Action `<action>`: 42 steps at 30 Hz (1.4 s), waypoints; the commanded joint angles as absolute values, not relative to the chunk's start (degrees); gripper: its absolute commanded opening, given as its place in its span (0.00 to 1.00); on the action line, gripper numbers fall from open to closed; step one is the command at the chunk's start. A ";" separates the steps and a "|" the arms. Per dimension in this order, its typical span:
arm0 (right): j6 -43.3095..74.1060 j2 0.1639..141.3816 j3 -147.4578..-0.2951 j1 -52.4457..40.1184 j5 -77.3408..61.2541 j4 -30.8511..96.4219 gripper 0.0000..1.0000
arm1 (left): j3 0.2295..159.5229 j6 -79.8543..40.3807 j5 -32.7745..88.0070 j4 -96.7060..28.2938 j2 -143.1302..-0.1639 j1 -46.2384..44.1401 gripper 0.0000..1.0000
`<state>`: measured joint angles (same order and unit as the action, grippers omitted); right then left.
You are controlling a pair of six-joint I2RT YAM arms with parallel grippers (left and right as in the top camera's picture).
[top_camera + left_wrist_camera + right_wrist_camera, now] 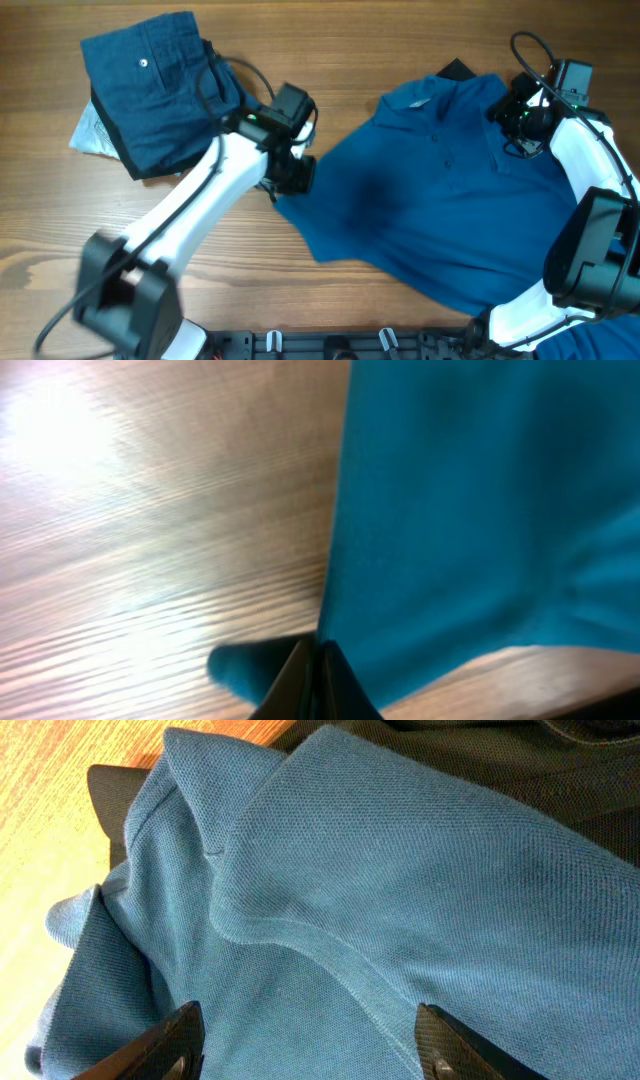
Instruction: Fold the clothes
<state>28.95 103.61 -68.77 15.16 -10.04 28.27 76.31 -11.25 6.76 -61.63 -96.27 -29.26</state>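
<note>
Blue knit cloth fills most of both wrist views, and it belongs to the polo shirt that the overhead view shows spread flat on the wooden surface, collar away from the robot. Only the overhead view gives the whole layout. The left fingers sit at the shirt's left edge, and the right fingers sit over the shoulder just right of the collar. The folded navy trousers, with a small pale button, lie well to the left of and beyond the left fingers, apart from the shirt. That view is too coarse to show either grip. The left wrist view settles one of them: the left fingers are pressed together, clamped on the shirt's edge. From them the polo shirt rises in a straight line, with bare wood to the left of it. The right wrist view shows the right fingers standing well apart with nothing pinched. The ribbed collar and shoulder of the polo shirt lie between and ahead of them. Beyond the shirt, a dark mesh fabric lies at the far edge, and from overhead only a black corner of it shows.
</note>
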 commanded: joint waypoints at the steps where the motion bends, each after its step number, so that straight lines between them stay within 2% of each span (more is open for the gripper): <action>1: 29.52 104.38 -68.88 14.96 -10.55 28.16 0.68 | 79.83 -13.85 -0.93 -64.58 -86.32 -27.66 0.04; 7: 29.52 104.38 -68.88 14.96 -10.55 28.16 0.69 | 79.77 -17.28 -6.15 -76.25 -82.67 -20.91 0.04; 9: 29.52 104.38 -68.88 14.96 -10.59 28.12 0.69 | 79.40 -17.58 -3.51 -76.16 -82.67 -19.27 0.04; 11: 28.14 104.40 -68.88 14.96 -12.99 27.22 0.75 | 78.98 -16.71 0.34 -74.08 -82.89 -19.22 0.15; 13: 25.28 104.68 -68.88 14.85 -13.58 24.14 0.77 | 78.48 -16.73 0.86 -72.34 -82.94 -19.79 0.23; 17: 20.23 106.48 -68.88 14.63 -10.22 18.13 0.77 | 78.41 -17.04 1.08 -70.02 -82.94 -21.41 0.33; 21: 17.76 111.50 -68.88 13.04 -9.91 17.15 0.77 | 78.41 -17.41 5.50 -67.37 -82.94 -21.65 0.47; 22: 17.69 112.33 -68.88 12.56 -9.89 17.06 0.75 | 78.41 -17.41 6.28 -66.70 -82.94 -21.65 0.49; 23: 16.97 113.21 -68.88 11.77 -9.91 16.56 0.63 | 78.41 -17.41 6.87 -66.00 -82.94 -21.65 0.52; 24: 16.47 113.43 -68.90 11.22 -9.85 16.19 0.41 | 78.41 -17.41 6.85 -65.73 -82.94 -21.65 0.54; 25: 16.51 113.36 -68.97 10.85 -9.85 15.70 0.24 | 78.41 -17.41 6.87 -65.67 -82.94 -21.65 0.56; 27: 16.80 112.40 -69.67 10.72 -9.91 16.10 0.04 | 78.41 -17.41 7.14 -65.73 -82.94 -21.65 0.56; 34: 18.87 98.08 -70.08 10.72 -18.24 17.04 0.04 | 75.46 -17.17 9.02 -63.55 -87.88 -23.68 0.56; 41: 21.21 89.93 -70.08 10.72 -18.52 19.84 0.04 | 72.31 -14.81 9.15 -50.28 -104.75 -30.74 0.56; 42: 21.32 89.86 -70.08 10.74 -18.52 20.64 0.04 | 72.31 -13.54 9.08 -48.10 -109.14 -32.08 0.53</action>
